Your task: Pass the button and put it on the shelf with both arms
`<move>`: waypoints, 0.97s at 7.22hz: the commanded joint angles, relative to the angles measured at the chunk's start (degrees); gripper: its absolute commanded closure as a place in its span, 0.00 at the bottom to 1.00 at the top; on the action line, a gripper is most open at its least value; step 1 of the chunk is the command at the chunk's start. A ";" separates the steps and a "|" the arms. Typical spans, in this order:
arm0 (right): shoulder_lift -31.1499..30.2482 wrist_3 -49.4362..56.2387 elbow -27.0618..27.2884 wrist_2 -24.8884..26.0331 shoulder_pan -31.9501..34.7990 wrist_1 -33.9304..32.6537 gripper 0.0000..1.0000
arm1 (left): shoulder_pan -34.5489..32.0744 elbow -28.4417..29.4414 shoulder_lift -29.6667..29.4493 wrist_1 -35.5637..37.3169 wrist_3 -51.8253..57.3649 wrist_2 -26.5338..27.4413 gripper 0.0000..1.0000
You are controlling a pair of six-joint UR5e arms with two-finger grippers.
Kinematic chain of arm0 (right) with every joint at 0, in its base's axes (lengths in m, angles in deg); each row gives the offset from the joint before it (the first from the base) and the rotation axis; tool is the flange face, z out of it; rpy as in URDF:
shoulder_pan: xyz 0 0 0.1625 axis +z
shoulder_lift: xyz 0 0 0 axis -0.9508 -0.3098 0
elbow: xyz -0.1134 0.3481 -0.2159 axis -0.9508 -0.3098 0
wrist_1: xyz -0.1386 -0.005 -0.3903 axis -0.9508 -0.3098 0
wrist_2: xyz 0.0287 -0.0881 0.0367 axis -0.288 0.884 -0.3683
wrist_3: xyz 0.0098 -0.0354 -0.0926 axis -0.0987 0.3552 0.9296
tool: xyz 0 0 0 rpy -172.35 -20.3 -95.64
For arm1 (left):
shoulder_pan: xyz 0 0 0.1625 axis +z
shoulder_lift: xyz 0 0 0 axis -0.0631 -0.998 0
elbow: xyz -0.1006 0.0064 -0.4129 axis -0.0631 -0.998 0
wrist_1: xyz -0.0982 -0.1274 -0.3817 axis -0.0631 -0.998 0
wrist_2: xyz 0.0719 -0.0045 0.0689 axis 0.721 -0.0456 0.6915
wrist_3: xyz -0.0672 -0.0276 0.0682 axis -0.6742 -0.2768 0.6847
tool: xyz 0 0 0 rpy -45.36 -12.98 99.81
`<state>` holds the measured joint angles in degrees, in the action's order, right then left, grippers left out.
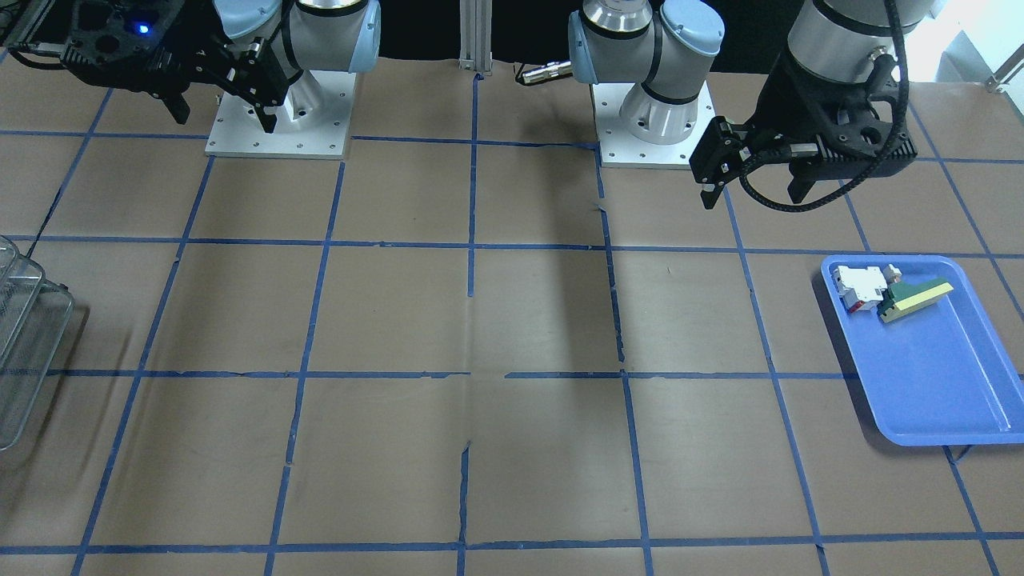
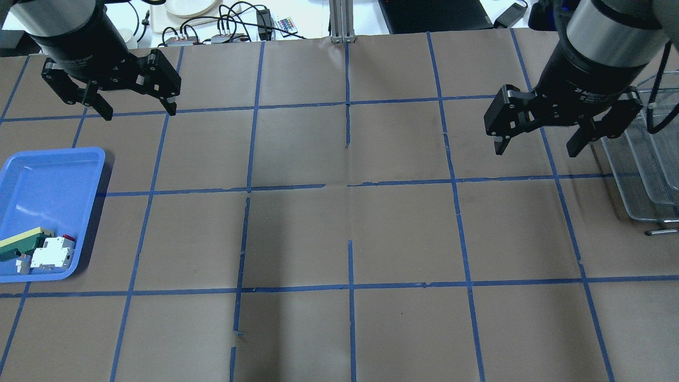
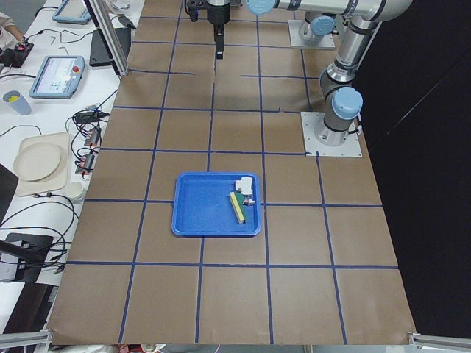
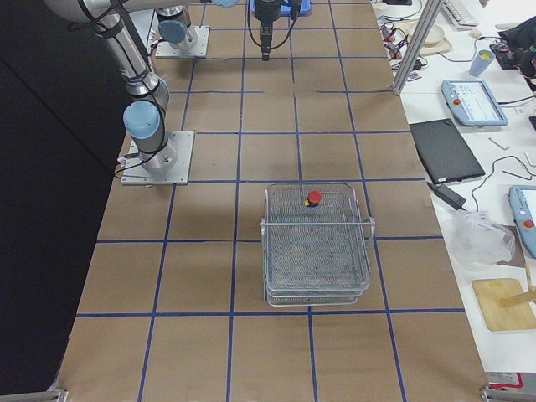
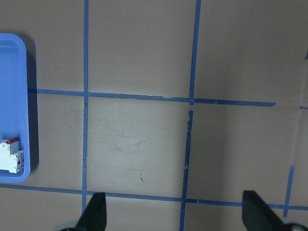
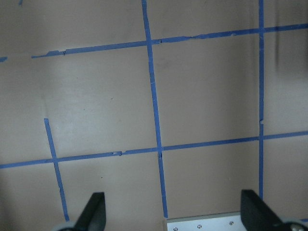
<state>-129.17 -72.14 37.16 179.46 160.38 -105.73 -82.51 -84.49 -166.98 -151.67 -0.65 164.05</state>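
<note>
- the button (image 4: 314, 198) is lying in the top tier of the shelf (image 4: 318, 251), on the mesh close to the rim at the end facing the middle of the tabletop (image 2: 345, 239), roughly centred across the width. Red cap is easy to spot; the rest of it is too small to make out.
- nothing is touching the button, and both arms are clear of it.
- the right fingers (image 2: 499, 140) hang above the tabletop well short of the shelf, spread wide with nothing between them. The right wrist view shows bare brown paper and blue tape lines between the two tips (image 6: 94, 214).
- the left fingers (image 2: 102, 107) are way over on the other side, also spread wide and holding nothing, up above the tabletop near the blue tray (image 2: 48, 175).
- the tray has a white-and-red block (image 2: 53, 253) and a green-and-yellow wedge (image 2: 21, 244) bunched together in one corner, touching each other.
</note>
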 commanded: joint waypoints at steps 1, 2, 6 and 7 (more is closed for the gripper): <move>-1.21 -0.20 -0.07 0.22 -0.36 1.37 0.00 | 0.00 -0.08 0.00 0.00 0.00 0.00 0.00; -0.86 -0.12 -0.07 0.31 -0.45 1.63 0.00 | 0.00 -0.25 0.09 0.00 0.00 0.00 0.00; -1.21 -0.11 0.01 0.05 -0.45 1.45 0.00 | 0.00 -0.34 0.09 0.00 0.00 0.00 0.00; -1.12 -0.03 -0.07 -0.47 -0.36 1.37 0.00 | 0.00 -0.34 0.09 0.00 0.00 0.00 0.00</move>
<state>-130.31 -72.08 37.16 179.44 159.94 -104.30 -82.51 -84.81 -166.89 -151.67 -0.65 164.05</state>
